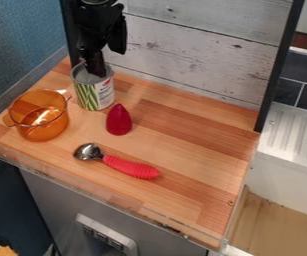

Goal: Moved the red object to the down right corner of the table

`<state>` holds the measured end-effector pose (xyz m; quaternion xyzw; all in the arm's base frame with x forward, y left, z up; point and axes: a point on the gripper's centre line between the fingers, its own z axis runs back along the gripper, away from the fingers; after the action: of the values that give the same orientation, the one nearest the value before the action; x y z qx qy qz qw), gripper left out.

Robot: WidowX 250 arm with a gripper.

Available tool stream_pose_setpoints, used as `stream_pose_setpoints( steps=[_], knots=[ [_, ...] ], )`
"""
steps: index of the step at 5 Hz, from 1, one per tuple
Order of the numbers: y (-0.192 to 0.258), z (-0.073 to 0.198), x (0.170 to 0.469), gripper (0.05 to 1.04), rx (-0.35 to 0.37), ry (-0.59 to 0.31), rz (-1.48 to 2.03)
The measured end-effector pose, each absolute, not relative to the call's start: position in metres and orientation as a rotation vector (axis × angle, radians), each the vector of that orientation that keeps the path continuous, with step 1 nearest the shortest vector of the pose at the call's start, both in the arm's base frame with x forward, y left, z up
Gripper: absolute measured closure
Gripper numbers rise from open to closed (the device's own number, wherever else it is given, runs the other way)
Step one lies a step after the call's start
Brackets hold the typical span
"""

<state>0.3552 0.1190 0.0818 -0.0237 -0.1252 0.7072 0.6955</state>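
Where the desk (196, 142) narrows to its near right point, the down right corner (212, 234), my task should end, and by my judgement nearly all of it is left to do. Farther back, well apart from that corner, the red object (119, 120), a smooth cone, stands point up toward the desk's left half. I take it to be the thing I must move, though the spoon's grip is reddish too. My claw (96, 66) hangs beyond it, over the mouth of the can; I can't tell whether I am open or closed, nor whether my tip is inside the rim. Grasping, carrying and setting down all seem to remain.

Of the rest, nearest is a see-through strip (141, 210) along the front edge, something I could knock if I came in low. Behind it lies the spoon (130, 167), its metal bowl to the left and its ribbed grip pointing right. A straight, low path to the corner would probably brush the grip's end, so I'd lift over it. Left of the cone is the amber pot (42, 120); just behind the cone stands the open can (93, 89), right below me. Beyond rises the whitish plank wall (196, 55).
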Motion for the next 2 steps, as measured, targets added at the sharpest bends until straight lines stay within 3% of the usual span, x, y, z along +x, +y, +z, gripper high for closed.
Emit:
stream_pose_setpoints(
  steps=[2],
  knots=[
    [0.115, 0.055, 0.351, 0.083, 0.019, -0.226, 1.573]
  ],
)
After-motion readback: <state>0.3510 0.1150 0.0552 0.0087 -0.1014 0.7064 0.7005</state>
